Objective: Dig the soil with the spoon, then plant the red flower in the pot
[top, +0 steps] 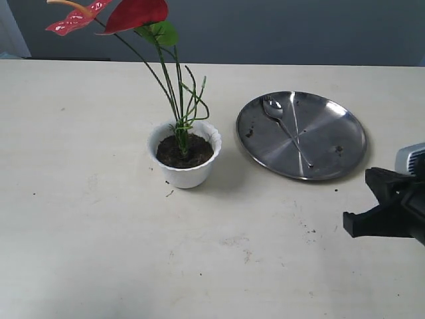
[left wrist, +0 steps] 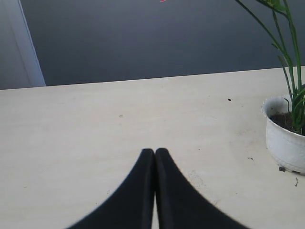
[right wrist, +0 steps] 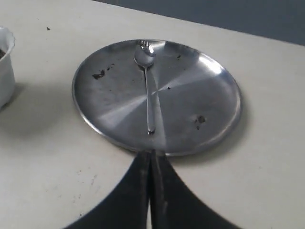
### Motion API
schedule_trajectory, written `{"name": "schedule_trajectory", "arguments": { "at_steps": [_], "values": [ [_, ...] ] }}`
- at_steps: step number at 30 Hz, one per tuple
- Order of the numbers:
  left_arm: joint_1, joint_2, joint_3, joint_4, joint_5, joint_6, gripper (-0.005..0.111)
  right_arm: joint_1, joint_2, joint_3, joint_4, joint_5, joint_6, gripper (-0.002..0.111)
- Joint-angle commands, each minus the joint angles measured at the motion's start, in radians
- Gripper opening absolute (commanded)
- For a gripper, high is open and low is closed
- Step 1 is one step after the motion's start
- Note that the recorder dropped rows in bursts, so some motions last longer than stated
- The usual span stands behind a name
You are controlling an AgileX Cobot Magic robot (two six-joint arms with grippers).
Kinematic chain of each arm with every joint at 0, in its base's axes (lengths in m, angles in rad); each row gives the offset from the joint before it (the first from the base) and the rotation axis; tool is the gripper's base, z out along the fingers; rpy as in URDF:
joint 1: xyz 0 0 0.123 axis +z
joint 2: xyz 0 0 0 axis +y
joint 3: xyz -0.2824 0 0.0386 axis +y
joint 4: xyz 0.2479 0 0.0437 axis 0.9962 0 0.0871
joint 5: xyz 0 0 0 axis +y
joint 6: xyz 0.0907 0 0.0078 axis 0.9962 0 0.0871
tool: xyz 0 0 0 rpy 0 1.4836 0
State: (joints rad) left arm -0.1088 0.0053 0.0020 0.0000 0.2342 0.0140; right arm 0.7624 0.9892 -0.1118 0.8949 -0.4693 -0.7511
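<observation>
The white scalloped pot [top: 185,159] stands mid-table, filled with dark soil [top: 184,151]. The red flower [top: 136,14] stands upright in it, its green stems rooted in the soil. The silver spoon [top: 287,127] lies on the round steel plate [top: 342,143] to the pot's right, bowl toward the far edge. In the right wrist view the spoon [right wrist: 148,90] lies ahead of my right gripper [right wrist: 151,153], shut and empty at the plate's near rim. My left gripper [left wrist: 155,151] is shut and empty over bare table, with the pot [left wrist: 286,140] off to its side.
Crumbs of soil dot the plate [right wrist: 100,74] and the table in front of the pot [top: 170,193]. A dark wall runs behind the table's far edge.
</observation>
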Motion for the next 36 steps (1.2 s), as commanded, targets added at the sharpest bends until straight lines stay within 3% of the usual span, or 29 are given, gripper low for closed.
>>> {"name": "schedule_trajectory", "arguments": {
  "at_steps": [1,5,8,12,15,17,20,21,24,36],
  "values": [
    [-0.003,-0.005,-0.002,0.0,-0.002,-0.004,0.0,-0.015,-0.135,0.006,-0.004,-0.001,-0.06,-0.001],
    [-0.003,-0.005,-0.002,0.013,-0.002,-0.004,0.0,-0.11,-0.392,0.006,-0.035,-0.051,-0.08,-0.001],
    [-0.003,-0.005,-0.002,0.017,-0.002,-0.004,0.0,-0.251,-0.586,0.006,-0.022,-0.041,-0.08,-0.001],
    [-0.003,-0.005,-0.002,0.017,-0.002,-0.004,0.0,-0.489,-0.809,0.006,-0.031,0.306,-0.096,-0.001],
    [-0.003,-0.005,-0.002,0.02,-0.002,-0.004,0.0,-0.605,-0.902,0.006,-0.076,0.588,-0.105,-0.001],
    [-0.003,-0.005,-0.002,0.02,-0.002,-0.004,0.0,-0.671,-0.947,0.041,-0.064,0.673,-0.072,-0.001],
    [-0.003,-0.005,-0.002,0.02,-0.002,-0.004,0.0,-0.717,-0.989,0.099,-0.179,0.682,0.089,-0.001],
    [-0.003,-0.005,-0.002,0.02,-0.002,-0.004,0.0,-0.74,-0.989,0.109,-0.371,0.721,0.28,-0.001],
    [-0.003,-0.005,-0.002,0.02,-0.002,-0.004,0.0,-0.774,-0.989,0.108,-0.672,0.83,0.598,-0.001],
    [-0.003,-0.005,-0.002,0.02,-0.002,-0.004,0.0,-0.774,-0.989,0.112,-0.793,0.841,0.7,-0.001]
  ]
}}
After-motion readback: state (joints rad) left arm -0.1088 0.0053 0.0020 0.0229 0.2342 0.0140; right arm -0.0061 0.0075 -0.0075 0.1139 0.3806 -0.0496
